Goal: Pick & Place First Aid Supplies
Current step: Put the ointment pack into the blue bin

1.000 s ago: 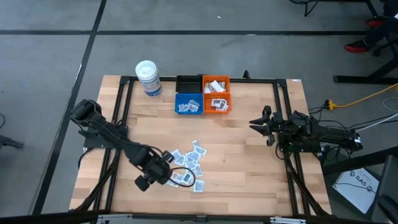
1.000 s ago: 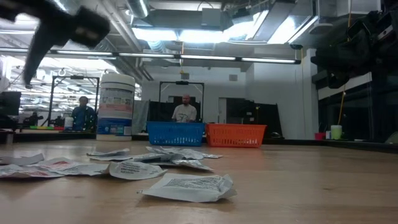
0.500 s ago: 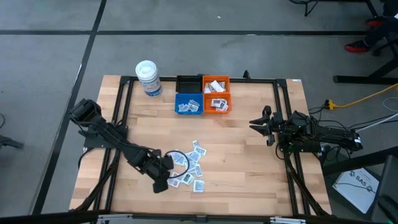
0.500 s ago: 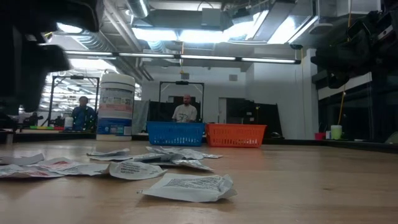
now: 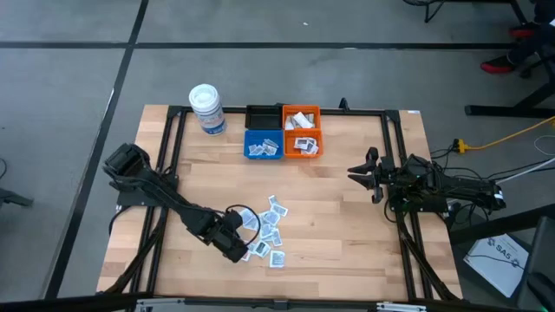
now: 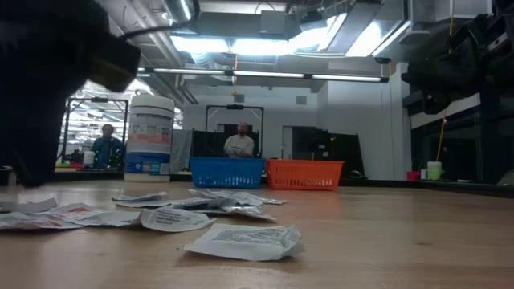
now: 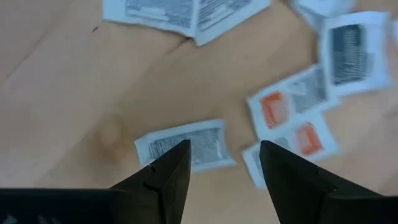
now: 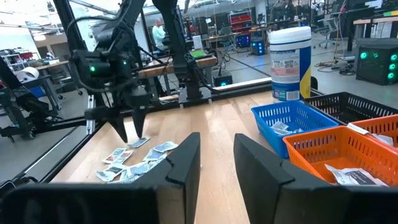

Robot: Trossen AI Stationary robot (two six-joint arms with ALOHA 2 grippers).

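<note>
L gripper [image 7: 221,158], jaws apart, hovering over sachet [image 7: 186,145] at pile's near edge; long axis lying across jaws; R gripper [image 8: 214,155], jaws apart, waiting well apart from pile

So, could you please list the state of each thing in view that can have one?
Left pincer: open, low over the loose sachets, holding nothing.
Right pincer: open, empty, waiting at the table's right side.
Loose sachets: flat on the table, scattered.
Blue bin: holds a few sachets.
Orange bin: holds several sachets.
Black bin: looks empty.
White tub: upright, lid on.
</note>
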